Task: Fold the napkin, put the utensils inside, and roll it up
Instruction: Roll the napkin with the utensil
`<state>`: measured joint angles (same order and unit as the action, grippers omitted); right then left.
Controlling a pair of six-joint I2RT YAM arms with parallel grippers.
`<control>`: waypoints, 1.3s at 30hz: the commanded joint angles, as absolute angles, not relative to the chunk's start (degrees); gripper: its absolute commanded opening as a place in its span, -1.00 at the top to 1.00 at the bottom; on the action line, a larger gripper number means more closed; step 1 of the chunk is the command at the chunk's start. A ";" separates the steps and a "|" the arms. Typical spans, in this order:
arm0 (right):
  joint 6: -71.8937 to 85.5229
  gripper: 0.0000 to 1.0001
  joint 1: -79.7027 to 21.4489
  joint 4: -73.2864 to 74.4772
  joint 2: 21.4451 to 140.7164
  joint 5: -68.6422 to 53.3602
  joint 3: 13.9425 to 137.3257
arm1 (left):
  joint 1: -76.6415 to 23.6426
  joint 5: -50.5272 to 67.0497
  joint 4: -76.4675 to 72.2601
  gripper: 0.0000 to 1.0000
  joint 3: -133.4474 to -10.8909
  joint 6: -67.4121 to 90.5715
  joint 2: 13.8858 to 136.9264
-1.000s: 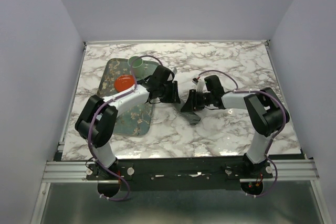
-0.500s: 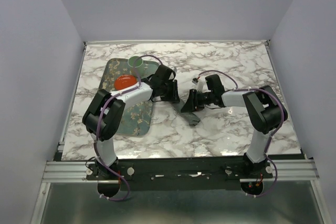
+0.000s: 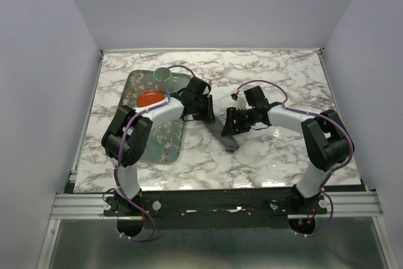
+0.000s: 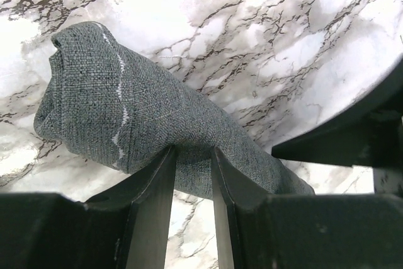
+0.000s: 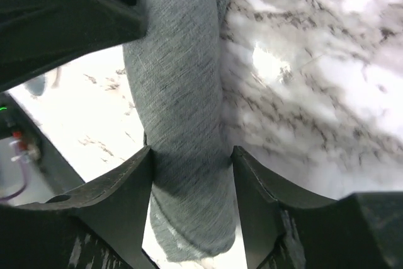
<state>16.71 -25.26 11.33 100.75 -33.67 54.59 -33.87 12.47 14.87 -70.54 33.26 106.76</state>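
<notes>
Since a second ago the left arm's elbow has swung in toward the tray (image 3: 157, 146), the right arm's elbow has drifted toward the tabletop's (image 3: 283, 74) right edge, and more of the napkin (image 3: 224, 134) now shows between the two hands. The napkin lies as a dark grey roll about midway between the left and right edges, somewhat nearer the near edge, slanting from far-left to near-right. The left hand (image 3: 210, 118) is over its middle and the right hand (image 3: 229, 128) is close to its near end. The left wrist view adds that the left hand (image 4: 194, 152) has its fingers a narrow gap apart, with the tips against the napkin's (image 4: 157, 127) near side. Whether they nip any cloth cannot be told. The right wrist view shows the right hand (image 5: 192, 155) astride the napkin (image 5: 179, 92), which fills the gap between its fingers. Whether they clench it or have let go cannot be told. Only the overhead view shows the tray, by the left edge.
</notes>
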 commanded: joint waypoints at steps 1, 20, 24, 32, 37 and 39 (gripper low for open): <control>14.76 -0.23 -31.89 21.61 94.41 -15.23 57.57 | -33.49 11.25 13.98 0.24 -71.19 33.22 107.40; 13.80 -0.37 -48.78 27.33 97.91 17.05 67.59 | -33.22 12.57 13.98 0.24 -70.75 34.10 107.58; 15.11 -0.31 -49.83 26.72 97.30 14.69 67.76 | -33.22 12.92 13.54 0.24 -70.23 34.45 107.58; 16.43 -0.18 -50.27 24.79 99.75 12.13 68.03 | -33.22 13.01 13.36 0.25 -69.79 34.45 107.23; 15.82 -0.32 -50.36 23.73 101.68 12.22 68.03 | -33.22 13.18 13.01 0.25 -69.35 34.72 107.05; 15.56 -0.34 -50.54 23.20 102.48 12.39 68.11 | -33.22 13.53 12.66 0.24 -69.17 34.89 107.05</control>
